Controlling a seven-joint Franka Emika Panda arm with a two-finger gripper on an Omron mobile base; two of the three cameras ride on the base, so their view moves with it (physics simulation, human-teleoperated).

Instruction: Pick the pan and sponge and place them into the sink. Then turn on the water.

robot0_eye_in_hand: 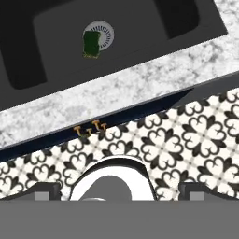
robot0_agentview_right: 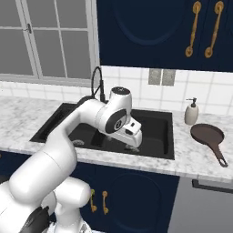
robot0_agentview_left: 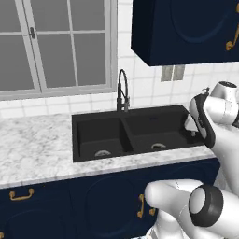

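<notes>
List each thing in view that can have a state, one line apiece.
Sponge: in the sink, lying on a drain.
Pan: on the counter right of the sink, upright, empty.
Faucet: off, no water running.
Sink: holds the sponge, no pan yet.
Gripper: open, empty.

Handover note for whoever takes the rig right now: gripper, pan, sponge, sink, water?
Gripper: open, holding nothing, over the front of the sink.
Sponge: already in the sink, lying on a drain.
Pan: on the counter right of the sink, next to the soap dispenser; not picked yet.
Faucet: no water visible.
Done: sponge. Left: move pan into sink, then turn on water.
</notes>
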